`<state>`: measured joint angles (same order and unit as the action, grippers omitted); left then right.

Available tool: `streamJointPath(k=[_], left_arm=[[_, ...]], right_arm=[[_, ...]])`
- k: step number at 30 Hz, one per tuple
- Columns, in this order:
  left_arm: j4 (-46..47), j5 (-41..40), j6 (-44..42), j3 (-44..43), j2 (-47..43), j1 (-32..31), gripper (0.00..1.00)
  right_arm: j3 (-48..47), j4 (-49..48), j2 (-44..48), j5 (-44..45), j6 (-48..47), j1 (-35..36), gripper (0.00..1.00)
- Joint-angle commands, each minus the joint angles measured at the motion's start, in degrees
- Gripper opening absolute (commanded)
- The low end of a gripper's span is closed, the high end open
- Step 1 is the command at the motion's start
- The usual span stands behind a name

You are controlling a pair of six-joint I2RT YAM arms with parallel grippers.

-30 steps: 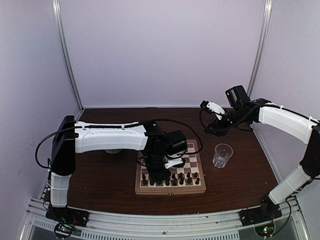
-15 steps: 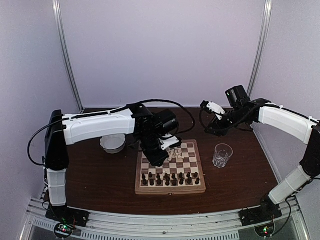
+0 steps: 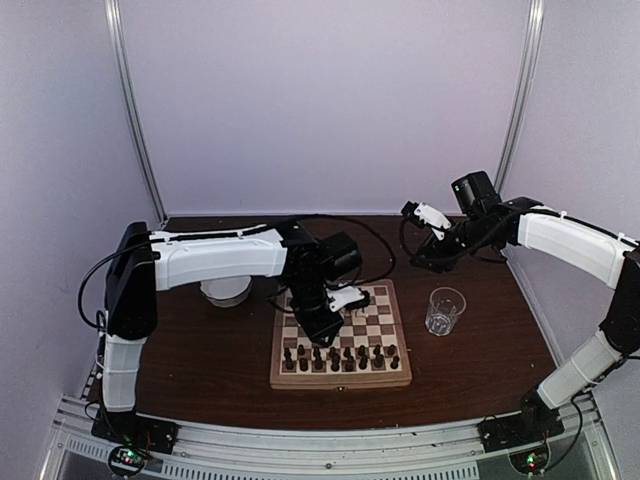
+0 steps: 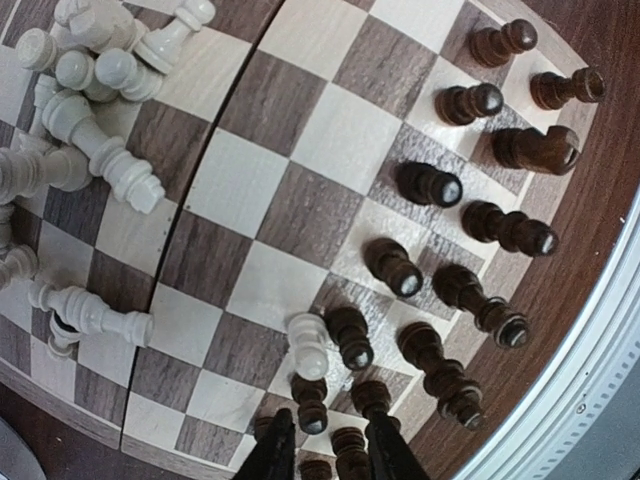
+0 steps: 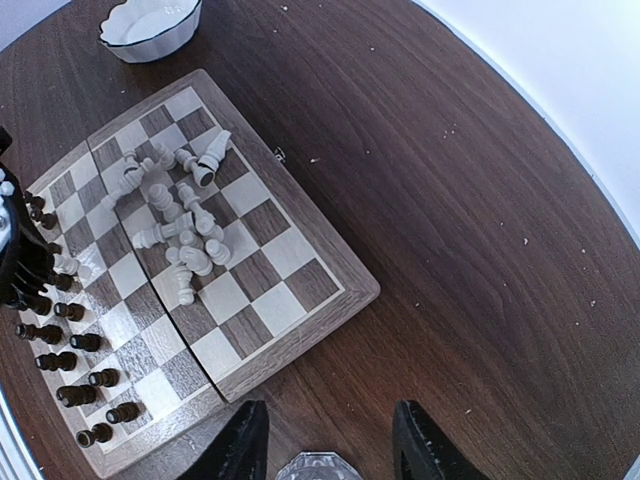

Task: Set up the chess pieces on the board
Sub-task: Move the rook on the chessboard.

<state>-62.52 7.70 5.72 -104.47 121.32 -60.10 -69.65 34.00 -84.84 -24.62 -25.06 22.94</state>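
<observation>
my top camera sits high behind my two bases, facing the back wall and tilted down, far enough back to take in the whole table. my left wrist camera hangs close over the board, looking almost straight down at its near edge and middle. my right wrist camera looks down from higher up, by the table's far edge right of the board, and catches most of the board and the bowl. all three views share the board.
</observation>
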Motion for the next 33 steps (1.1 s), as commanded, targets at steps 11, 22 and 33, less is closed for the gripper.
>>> streamJointPath(k=[11, 22, 33], left_arm=[[2.4, 2.7, -1.8, -2.0, 2.8, 1.8, 0.22], [2.3, 2.2, -1.8, -2.7, 4.3, 2.2, 0.19], [3.1, 3.6, -1.8, -2.9, 5.2, 2.5, 0.15]], right_arm=[[0.9, -0.9, -0.7, -0.2, 0.5, -0.9, 0.45], [1.0, -1.0, -0.9, -0.3, 0.5, -1.1, 0.45], [1.1, -1.0, -1.2, -0.5, 0.5, -1.2, 0.45]])
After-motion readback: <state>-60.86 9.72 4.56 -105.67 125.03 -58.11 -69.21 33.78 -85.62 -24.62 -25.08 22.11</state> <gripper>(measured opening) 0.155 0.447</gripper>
